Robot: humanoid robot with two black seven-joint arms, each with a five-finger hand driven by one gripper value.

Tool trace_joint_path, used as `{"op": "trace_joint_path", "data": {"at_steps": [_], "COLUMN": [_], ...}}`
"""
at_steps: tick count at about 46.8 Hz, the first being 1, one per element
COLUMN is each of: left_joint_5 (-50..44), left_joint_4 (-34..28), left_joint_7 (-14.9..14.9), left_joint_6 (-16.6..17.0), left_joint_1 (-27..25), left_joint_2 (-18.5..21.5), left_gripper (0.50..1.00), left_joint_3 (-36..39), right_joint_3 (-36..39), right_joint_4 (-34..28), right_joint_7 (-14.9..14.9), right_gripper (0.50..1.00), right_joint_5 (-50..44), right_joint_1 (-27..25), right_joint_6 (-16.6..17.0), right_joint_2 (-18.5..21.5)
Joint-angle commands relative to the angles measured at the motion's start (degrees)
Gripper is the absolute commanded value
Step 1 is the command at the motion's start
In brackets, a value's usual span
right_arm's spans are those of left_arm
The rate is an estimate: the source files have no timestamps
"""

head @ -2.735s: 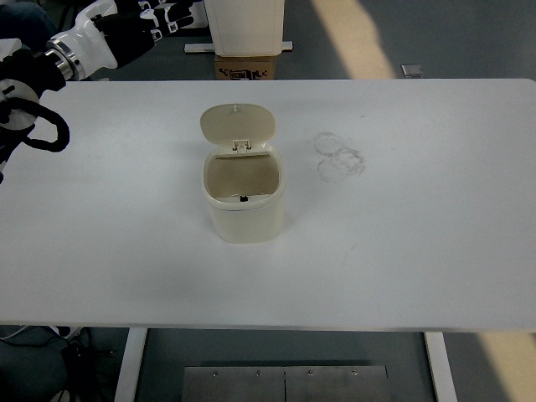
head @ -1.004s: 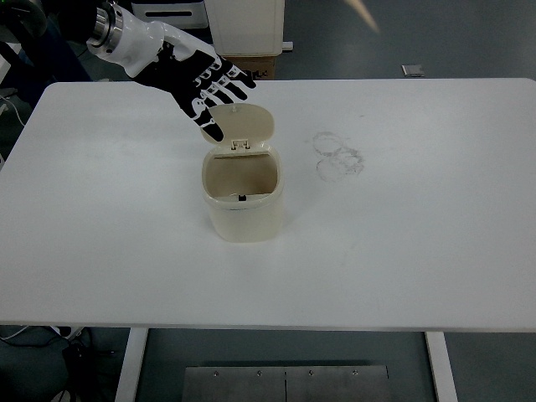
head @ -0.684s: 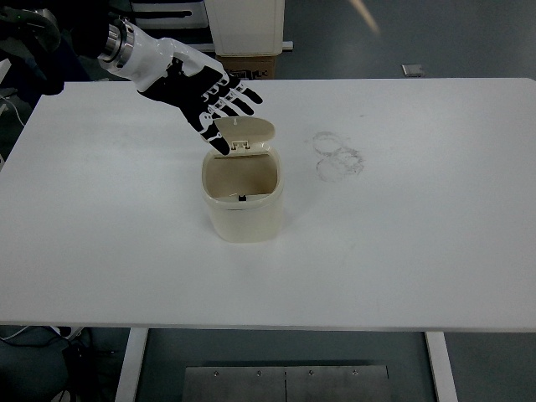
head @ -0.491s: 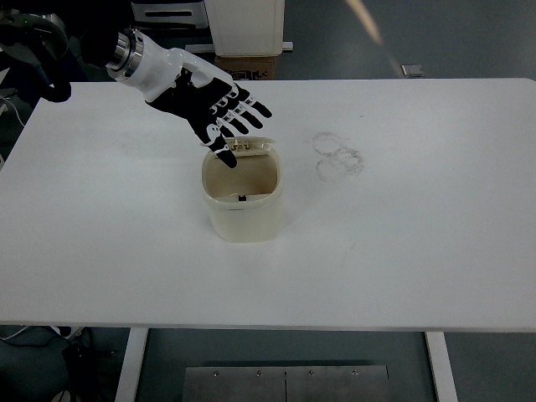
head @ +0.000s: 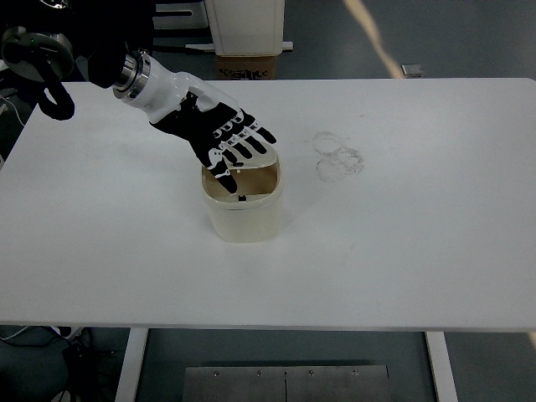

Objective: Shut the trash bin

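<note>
A small cream trash bin [head: 244, 213] stands upright near the middle of the white table [head: 402, 251]. My left hand [head: 233, 148] lies flat over the back of the bin's top, fingers spread, pressing the hinged lid down. The lid is partly hidden under the hand. The front part of the bin's opening [head: 255, 182] still shows, so the lid is tilted low over it. The hand holds nothing. My right arm is out of view.
Faint ring marks [head: 339, 157] show on the table right of the bin. A cardboard box [head: 245, 66] and a white unit [head: 244, 25] stand on the floor beyond the far edge.
My left hand came in from the upper left, met the upright lid and pushed it forward and down over the bin's opening.
</note>
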Motion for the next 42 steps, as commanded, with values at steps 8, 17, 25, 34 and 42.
{"op": "trace_joint_path", "data": {"at_steps": [8,17,25,34,42], "left_joint_5": [0.6,1.2,1.2,1.2,1.2], "left_joint_4": [-0.4,-0.4,-0.4,-0.4,-0.4], "left_joint_7": [0.0,0.0,0.0,0.0,0.0], "left_joint_6": [0.1,0.6,1.3,2.0,2.0], "left_joint_1": [0.6,1.8,3.3,4.7,5.1], "left_joint_2": [-0.2,-0.7,-1.0,-1.1,-1.1], "left_gripper": [1.0,1.0,1.0,1.0,1.0], "left_joint_3": [0.4,0.8,0.8,0.8,0.8], "right_joint_3": [0.0,0.0,0.0,0.0,0.0], "right_joint_4": [0.0,0.0,0.0,0.0,0.0], "right_joint_7": [0.0,0.0,0.0,0.0,0.0], "right_gripper": [0.991,0.991,0.991,0.991,0.991], "right_joint_5": [0.0,0.0,0.0,0.0,0.0], "right_joint_1": [0.0,0.0,0.0,0.0,0.0], "right_joint_6": [0.0,0.0,0.0,0.0,0.0], "right_joint_2": [0.0,0.0,0.0,0.0,0.0]}}
